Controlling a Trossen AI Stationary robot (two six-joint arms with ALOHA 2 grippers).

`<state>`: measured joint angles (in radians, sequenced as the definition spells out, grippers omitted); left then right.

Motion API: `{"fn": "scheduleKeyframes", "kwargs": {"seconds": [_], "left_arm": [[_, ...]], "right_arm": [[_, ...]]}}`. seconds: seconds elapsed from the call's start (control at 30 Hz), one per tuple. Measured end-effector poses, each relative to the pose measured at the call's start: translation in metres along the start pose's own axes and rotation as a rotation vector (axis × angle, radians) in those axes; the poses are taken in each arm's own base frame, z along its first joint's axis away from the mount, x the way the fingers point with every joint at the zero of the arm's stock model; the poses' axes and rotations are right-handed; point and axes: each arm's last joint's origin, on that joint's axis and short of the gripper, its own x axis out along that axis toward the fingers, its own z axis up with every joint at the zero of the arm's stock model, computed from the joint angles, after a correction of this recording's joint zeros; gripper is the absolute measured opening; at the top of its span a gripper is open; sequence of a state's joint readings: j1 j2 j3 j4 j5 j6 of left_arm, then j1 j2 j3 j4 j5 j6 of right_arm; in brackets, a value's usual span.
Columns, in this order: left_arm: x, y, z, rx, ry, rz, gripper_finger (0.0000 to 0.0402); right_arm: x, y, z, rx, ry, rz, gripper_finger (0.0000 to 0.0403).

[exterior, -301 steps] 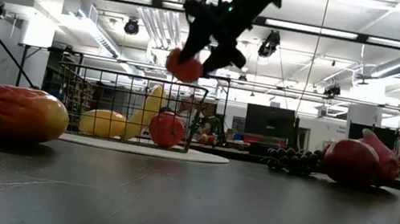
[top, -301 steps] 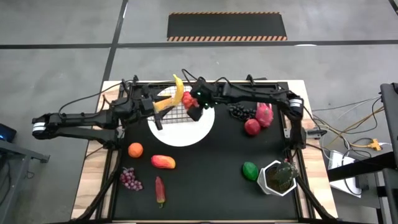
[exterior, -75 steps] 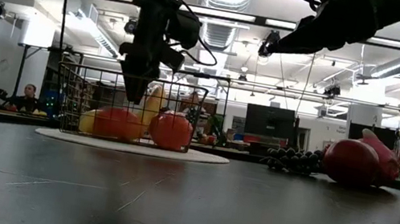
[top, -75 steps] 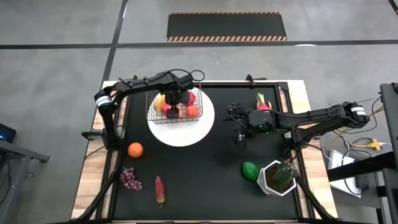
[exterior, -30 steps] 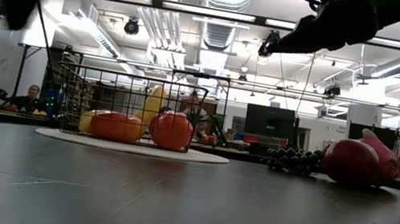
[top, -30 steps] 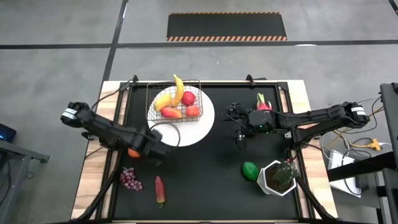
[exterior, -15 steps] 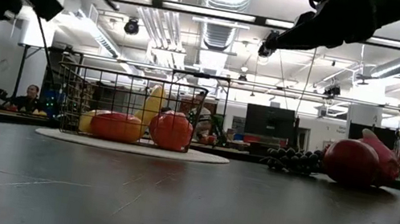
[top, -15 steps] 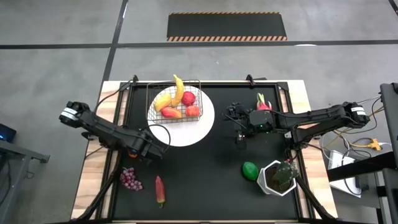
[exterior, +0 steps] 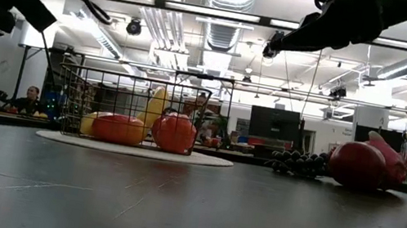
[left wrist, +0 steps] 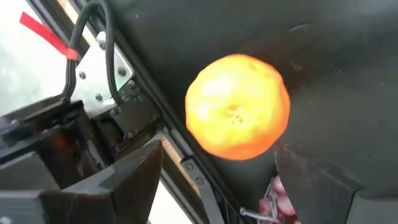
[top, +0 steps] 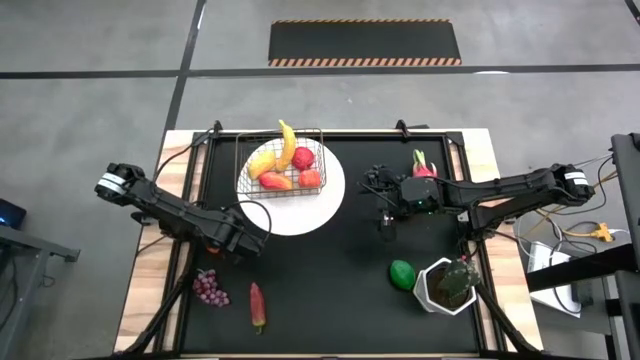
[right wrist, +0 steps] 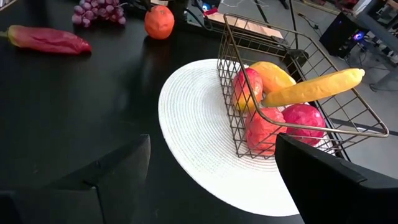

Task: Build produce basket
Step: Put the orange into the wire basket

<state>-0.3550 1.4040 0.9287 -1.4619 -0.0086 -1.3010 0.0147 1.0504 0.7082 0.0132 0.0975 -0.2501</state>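
5 fruits in basket (top: 280, 165), 1 orange (left wrist: 237, 106) btwn parted left pincer (left wrist: 217, 186), right pincer (right wrist: 211, 180) apart.

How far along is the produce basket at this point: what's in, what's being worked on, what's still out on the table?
Done: the wire basket on the white plate holds a banana, a mango and several red and yellow fruits. In hand: nothing yet; the left gripper is open over the orange. The right gripper waits open. Left: grapes, chilli, lime, dragon fruit.
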Motion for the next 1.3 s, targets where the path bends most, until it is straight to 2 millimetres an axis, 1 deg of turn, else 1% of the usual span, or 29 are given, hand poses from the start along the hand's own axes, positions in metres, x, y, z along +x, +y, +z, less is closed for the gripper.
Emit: {"fn": "scheduleKeyframes", "kwargs": {"seconds": [0.2,0.47,0.6,0.7,0.87,0.93,1.0,1.1,1.17,1.3], "left_arm": [[0.003,-0.004,0.003,-0.002,-0.063,-0.031,0.0288],[0.025,-0.006,0.003,-0.003,-0.061,-0.027,0.0288],[0.03,-0.004,0.003,-0.003,-0.06,-0.019,0.0287],[0.03,-0.005,0.003,-0.003,-0.061,-0.023,0.0272],[0.026,-0.006,0.003,-0.005,-0.065,-0.035,0.0229],[0.025,-0.007,0.003,-0.005,-0.066,-0.04,0.0218],[0.022,-0.009,0.004,-0.005,-0.07,-0.061,0.0214],[0.012,-0.014,0.005,0.0,-0.084,-0.114,0.0211],[0.001,-0.016,0.006,0.023,-0.106,-0.142,0.021],[-0.029,-0.02,0.01,0.079,-0.218,-0.219,0.0209]], "right_arm": [[0.0,0.0,0.0,0.001,0.0,0.0,0.0327],[0.0,0.0,0.0,0.003,0.001,0.0,0.0327],[0.0,0.0,0.0,0.003,0.0,0.0,0.0327],[0.0,0.0,0.0,0.003,0.0,0.0,0.0327],[0.0,0.0,0.0,0.003,0.001,0.0,0.0327],[0.0,0.0,0.0,0.003,0.0,0.0,0.0327],[0.0,0.0,0.0,0.004,0.001,0.0,0.0327],[0.0,0.0,0.0,0.007,0.002,0.0,0.0327],[0.0,0.0,0.0,0.007,0.003,0.001,0.0327],[0.0,0.0,0.0,0.007,0.003,0.001,0.0327]]}}
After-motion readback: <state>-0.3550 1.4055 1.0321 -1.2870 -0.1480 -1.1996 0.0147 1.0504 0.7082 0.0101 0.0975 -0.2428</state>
